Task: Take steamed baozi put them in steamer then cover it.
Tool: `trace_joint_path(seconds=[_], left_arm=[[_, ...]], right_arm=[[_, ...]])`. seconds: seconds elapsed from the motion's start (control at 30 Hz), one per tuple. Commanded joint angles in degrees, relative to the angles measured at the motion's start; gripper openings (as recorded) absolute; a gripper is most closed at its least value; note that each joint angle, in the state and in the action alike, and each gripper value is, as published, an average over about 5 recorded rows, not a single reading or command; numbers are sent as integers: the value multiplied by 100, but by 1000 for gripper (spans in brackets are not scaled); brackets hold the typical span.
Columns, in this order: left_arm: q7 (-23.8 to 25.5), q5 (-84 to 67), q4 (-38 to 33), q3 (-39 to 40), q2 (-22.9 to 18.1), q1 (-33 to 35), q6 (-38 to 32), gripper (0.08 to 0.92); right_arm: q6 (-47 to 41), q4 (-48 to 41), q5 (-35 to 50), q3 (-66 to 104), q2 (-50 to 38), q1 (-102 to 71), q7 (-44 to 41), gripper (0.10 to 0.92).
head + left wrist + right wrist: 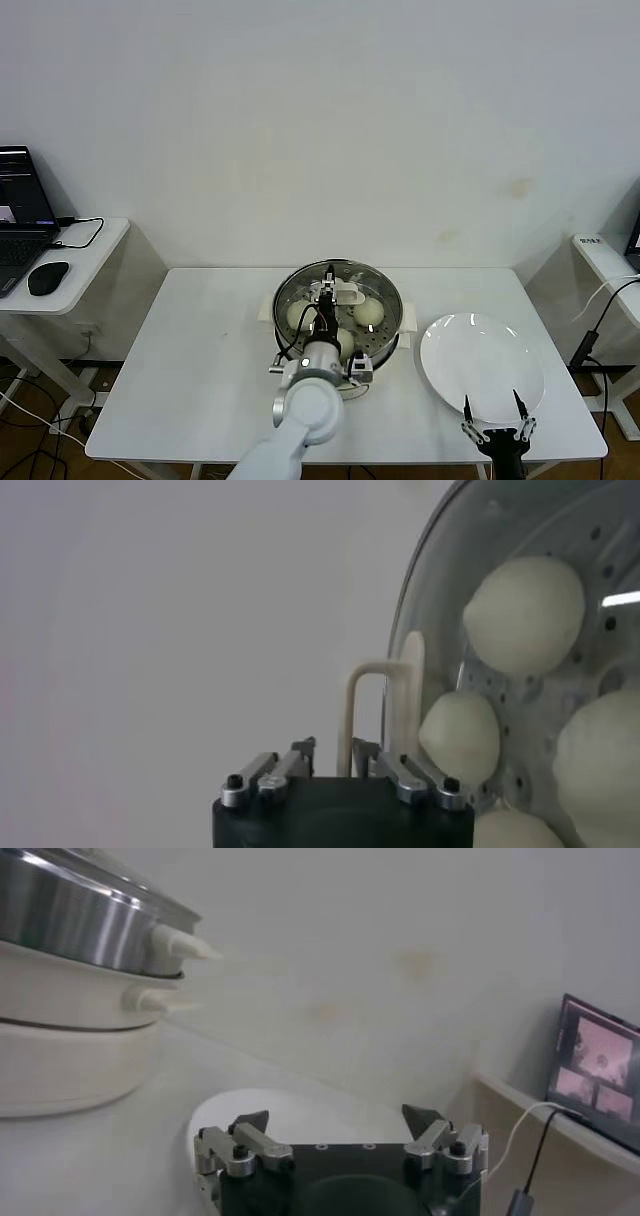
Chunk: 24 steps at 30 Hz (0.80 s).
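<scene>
The steamer point(392, 338) stands mid-table on its white pot base and also shows in the right wrist view point(70, 928). Several cream-white baozi point(368, 311) lie inside it, and they show through the glass in the left wrist view point(525, 615). The clear glass cover point(385, 288) lies over the basket. My left gripper point(327, 297) is above the steamer, opening around the cover's cream handle point(346, 715), with a finger on each side of it point(335, 748). My right gripper point(493, 405) is open and empty at the table's front right, over the near edge of the plate point(335, 1118).
A flat white plate point(480, 365) lies right of the steamer. A side table at the left holds a laptop point(20, 215) and a mouse point(47, 277). Another side table point(605, 260) with cables stands at the right.
</scene>
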Motion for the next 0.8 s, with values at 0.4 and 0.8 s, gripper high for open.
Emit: trace_joint_path(seconds=[0.4, 0.8], left_arm=[[-2123, -5553, -2684, -1130, 2059, 2349, -1570, 813], [-3117, -9905, -2527, -3869, 1838, 4460, -3889, 823]], right_arm=[[9, -36, 30, -23, -7, -35, -22, 823], [86, 108, 655, -272, -265, -186, -201, 823]])
